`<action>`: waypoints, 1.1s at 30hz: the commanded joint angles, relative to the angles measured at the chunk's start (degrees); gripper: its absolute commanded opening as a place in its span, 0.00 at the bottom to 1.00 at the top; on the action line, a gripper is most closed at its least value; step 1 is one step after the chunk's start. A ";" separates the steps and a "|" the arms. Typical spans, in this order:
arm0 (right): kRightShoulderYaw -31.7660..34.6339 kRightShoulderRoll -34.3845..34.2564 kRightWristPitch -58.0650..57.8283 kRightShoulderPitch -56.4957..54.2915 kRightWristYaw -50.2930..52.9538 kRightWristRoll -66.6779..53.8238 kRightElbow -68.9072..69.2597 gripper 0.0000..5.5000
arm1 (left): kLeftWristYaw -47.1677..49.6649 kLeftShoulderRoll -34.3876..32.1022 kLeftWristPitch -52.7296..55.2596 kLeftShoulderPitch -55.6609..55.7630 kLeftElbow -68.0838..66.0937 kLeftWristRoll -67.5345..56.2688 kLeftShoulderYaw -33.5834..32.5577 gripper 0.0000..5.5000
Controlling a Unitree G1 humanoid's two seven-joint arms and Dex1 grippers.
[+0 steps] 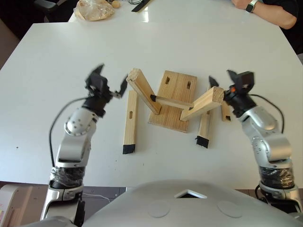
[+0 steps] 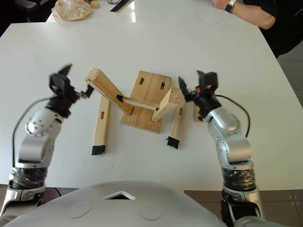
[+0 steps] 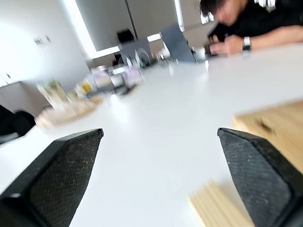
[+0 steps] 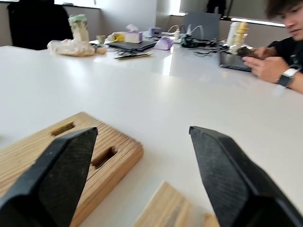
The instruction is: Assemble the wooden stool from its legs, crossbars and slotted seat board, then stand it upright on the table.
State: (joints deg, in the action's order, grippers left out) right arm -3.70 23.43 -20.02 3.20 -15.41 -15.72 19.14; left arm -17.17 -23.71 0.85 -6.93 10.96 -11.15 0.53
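Note:
The slotted seat board lies flat at mid-table. Up from it stands a part-built frame: a left leg and a right leg joined by a crossbar. One loose leg lies left of the board, and another lies partly under the frame's right leg. A short wooden piece sits beside my right arm. My left gripper hovers open just left of the frame's left leg, holding nothing. Open too, my right gripper hangs just right of the right leg's upper end, with the seat board ahead of it.
A clear plastic bag lies at the table's far left and a black object beside it. A person's forearm with a watch rests at the far right corner. White table spreads around the parts.

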 commanded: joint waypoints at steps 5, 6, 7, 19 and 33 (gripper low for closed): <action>-4.76 2.81 4.59 4.63 -6.76 7.04 -7.29 0.65 | -5.88 3.26 -2.39 -4.26 -4.08 -0.66 2.69 0.81; -4.49 3.10 4.87 4.80 -7.11 7.55 -7.99 0.65 | -6.34 3.18 -2.33 -4.66 -4.65 0.03 3.26 0.81; -4.35 3.60 5.27 5.02 -7.51 8.23 -8.71 0.65 | -7.01 2.94 -1.90 -5.03 -5.76 0.74 4.02 0.81; 0.28 9.31 11.76 5.36 -11.08 12.10 -21.19 0.65 | -6.52 -2.20 -14.29 -4.52 -24.93 9.72 2.25 0.81; 5.17 14.52 14.88 4.20 -13.19 13.74 -27.17 0.65 | -11.14 -6.10 -17.63 -1.93 -26.89 7.21 -1.18 0.81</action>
State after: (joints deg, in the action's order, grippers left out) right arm 0.95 36.90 -4.33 6.66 -27.85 -3.55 -5.53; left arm -27.26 -28.18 -18.49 -7.70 -13.24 -5.69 -0.34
